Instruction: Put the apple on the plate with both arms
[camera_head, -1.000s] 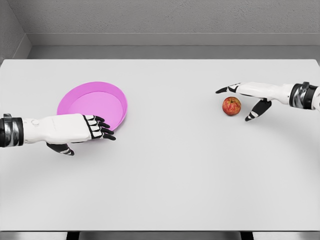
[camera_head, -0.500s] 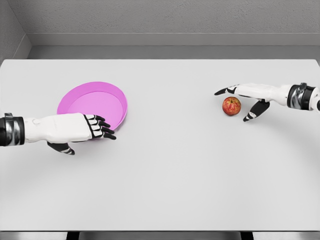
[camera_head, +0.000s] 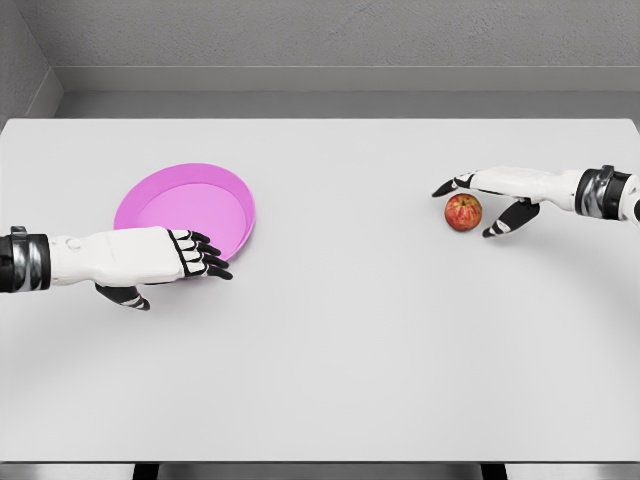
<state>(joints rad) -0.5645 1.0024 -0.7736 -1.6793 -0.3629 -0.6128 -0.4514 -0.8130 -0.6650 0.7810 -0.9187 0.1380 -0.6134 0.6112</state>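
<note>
Red apple (camera_head: 463, 212) between spread right fingers (camera_head: 447, 185)

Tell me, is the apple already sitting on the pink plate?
No, the apple lies on the bare table beside the open right hand, far from the pink plate at the left.

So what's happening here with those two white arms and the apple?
A robot is meant to put the apple on the pink plate. Its right hand is open around the apple, thumb and fingers on either side, not gripping it; the apple sits on the white table. The left hand hovers open at the plate's near rim. The plate has nothing on it, and it sits well to the left of the apple.
</note>
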